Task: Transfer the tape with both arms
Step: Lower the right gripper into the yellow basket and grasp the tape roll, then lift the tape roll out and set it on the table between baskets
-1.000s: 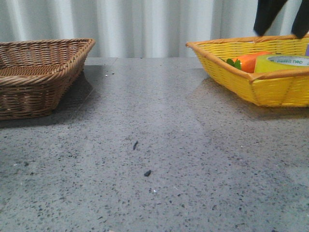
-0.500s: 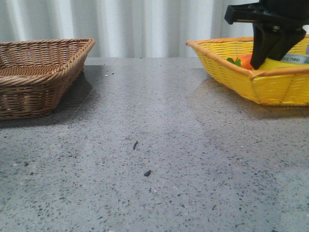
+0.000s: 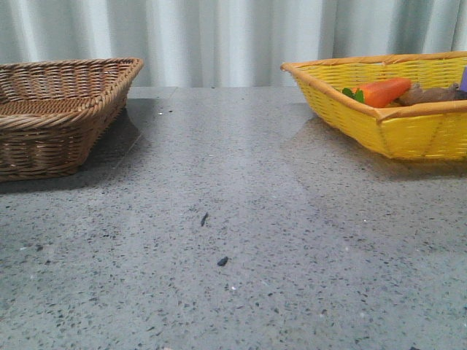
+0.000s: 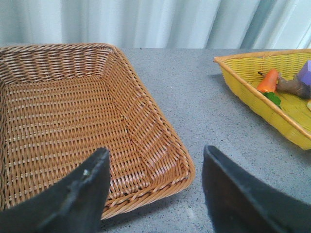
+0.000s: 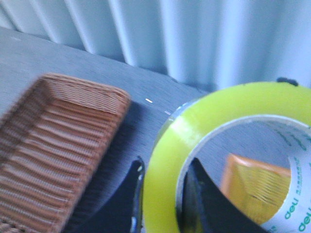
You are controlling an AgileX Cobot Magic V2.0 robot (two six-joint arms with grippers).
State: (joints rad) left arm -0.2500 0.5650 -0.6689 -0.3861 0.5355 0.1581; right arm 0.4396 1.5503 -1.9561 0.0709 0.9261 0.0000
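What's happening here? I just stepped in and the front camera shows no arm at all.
The right pincer is shut on the tape, one finger inside the core and one outside, holding it up above the table; the yellow basket shows below it. The left pincer is open and holds nothing, over the brown basket's near corner. A toy carrot lies in the yellow basket.

- A staged robot test bench rather than a lived-in room: one bare grey speckled stone-look table (image 3: 241, 219) fills the front view.
- Pale pleated curtain (image 3: 219, 40) closes off the whole background at 12 o'clock.
- Props only: a brown wicker basket (image 3: 58, 109) at 10 o'clock, a yellow wicker basket (image 3: 387, 124) at 2 o'clock holding a toy carrot (image 3: 383, 91).
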